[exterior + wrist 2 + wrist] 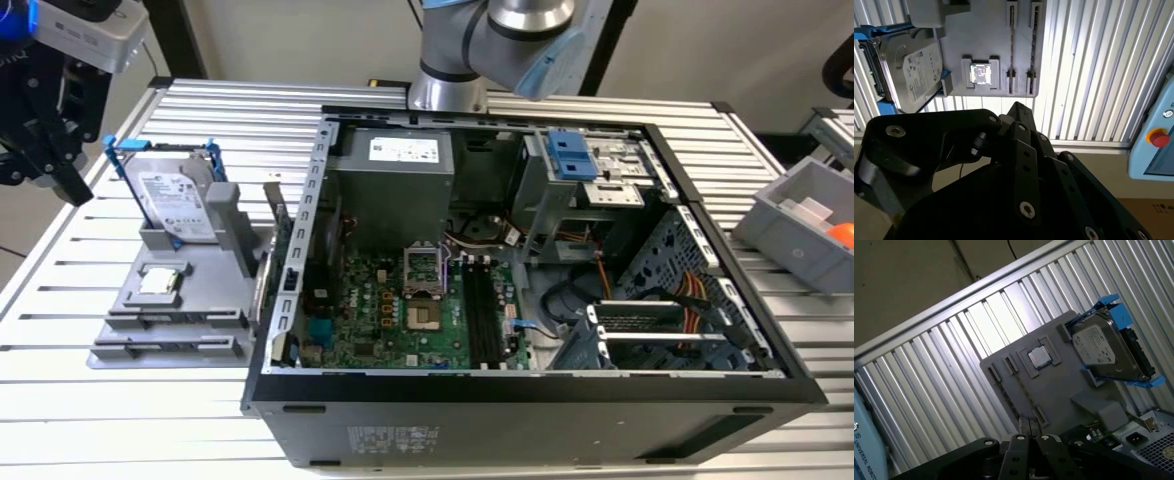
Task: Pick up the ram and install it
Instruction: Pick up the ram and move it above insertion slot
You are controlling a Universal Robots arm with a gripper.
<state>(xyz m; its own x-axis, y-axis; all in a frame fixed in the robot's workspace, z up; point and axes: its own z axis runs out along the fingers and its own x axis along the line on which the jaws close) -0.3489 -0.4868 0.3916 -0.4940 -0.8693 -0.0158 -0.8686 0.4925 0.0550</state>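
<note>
The ram point(1011, 50) is a thin dark strip seen edge-on, standing in a long slot of the grey holder point(984, 30). In the first wrist view the ram point(1024, 390) runs along the holder point(1064, 385) toward my fingers. My black gripper point(67, 185) hangs high above the table, off the holder point(200, 300) toward the exterior view's left. In both wrist views the gripper point(1016, 107) point(1026, 426) has its fingertips together and nothing between them. The open computer case point(534, 390) shows long black memory slots point(481, 310) on its green board.
The holder also carries a silver hard drive in a blue frame point(174, 200) and a small square silver chip point(160, 280). A grey bin point(801, 215) stands at the exterior view's right. A pale blue pendant with a red button point(1154, 137) lies past the table edge.
</note>
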